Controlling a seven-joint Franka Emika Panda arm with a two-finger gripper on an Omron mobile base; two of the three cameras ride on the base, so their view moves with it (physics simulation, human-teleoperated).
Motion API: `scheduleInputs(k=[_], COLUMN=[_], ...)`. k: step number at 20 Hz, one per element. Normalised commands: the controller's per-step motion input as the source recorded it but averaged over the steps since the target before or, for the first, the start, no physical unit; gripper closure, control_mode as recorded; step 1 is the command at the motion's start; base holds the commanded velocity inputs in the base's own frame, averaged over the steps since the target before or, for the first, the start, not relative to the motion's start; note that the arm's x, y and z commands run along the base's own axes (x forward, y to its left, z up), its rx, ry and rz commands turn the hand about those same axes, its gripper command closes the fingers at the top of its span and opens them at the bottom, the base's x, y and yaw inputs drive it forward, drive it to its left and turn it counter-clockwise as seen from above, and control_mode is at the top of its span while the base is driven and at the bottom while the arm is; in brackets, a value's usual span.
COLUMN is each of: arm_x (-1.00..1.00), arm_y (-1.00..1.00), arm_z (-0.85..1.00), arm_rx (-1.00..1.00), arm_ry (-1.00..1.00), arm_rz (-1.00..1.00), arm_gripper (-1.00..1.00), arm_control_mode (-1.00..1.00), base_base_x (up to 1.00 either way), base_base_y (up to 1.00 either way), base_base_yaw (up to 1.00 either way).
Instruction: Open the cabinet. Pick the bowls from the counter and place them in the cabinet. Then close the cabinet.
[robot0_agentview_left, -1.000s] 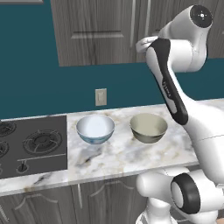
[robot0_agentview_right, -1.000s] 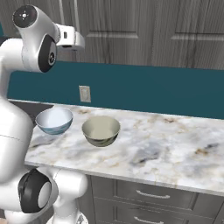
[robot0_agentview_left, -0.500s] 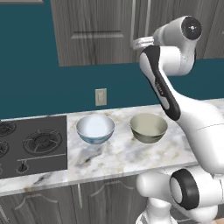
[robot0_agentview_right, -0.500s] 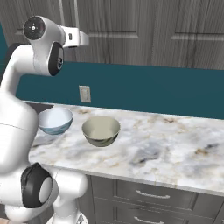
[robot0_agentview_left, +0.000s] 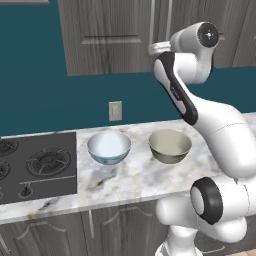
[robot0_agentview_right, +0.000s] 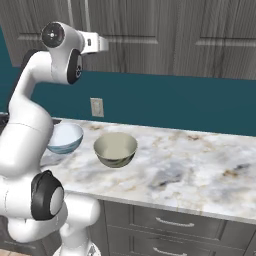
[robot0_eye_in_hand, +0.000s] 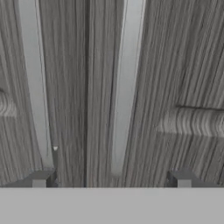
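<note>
Grey-brown wood-grain wall cabinet (robot0_eye_in_hand: 96, 87) is shut; opening step underway. Pincer (robot0_eye_in_hand: 111, 179), spread wide and empty, faces two slim metal bar handles (robot0_eye_in_hand: 124, 83); next, straddle one.

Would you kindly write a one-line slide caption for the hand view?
Open pincer facing the closed cabinet, its two slim bar handles flanking the door seam.
</note>
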Motion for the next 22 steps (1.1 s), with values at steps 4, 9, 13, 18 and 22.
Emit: scheduleInputs(k=[4,9,13,18,22], arm_x=[0.58,0.71,0.82,0.7,-0.02], arm_y=[0.0,0.0,0.0,-0.02,-0.56], arm_z=[0.0,-0.05,-0.14,-0.25,-0.46], arm_rx=[0.0,0.0,-0.01,-0.01,0.01], arm_ry=[-0.02,-0.03,-0.06,-0.06,-0.12], arm_rz=[-0.02,0.0,0.0,0.0,-0.04], arm_gripper=[-1.0,-1.0,-1.0,1.0,1.0], arm_control_mode=[-1.0,-1.0,-1.0,-1.0,-1.0], base_base_x=[0.0,0.0,0.0,0.0,0.0], base_base_y=[0.0,0.0,0.0,0.0,0.0], base_base_yaw=[0.0,0.0,0.0,0.0,0.0])
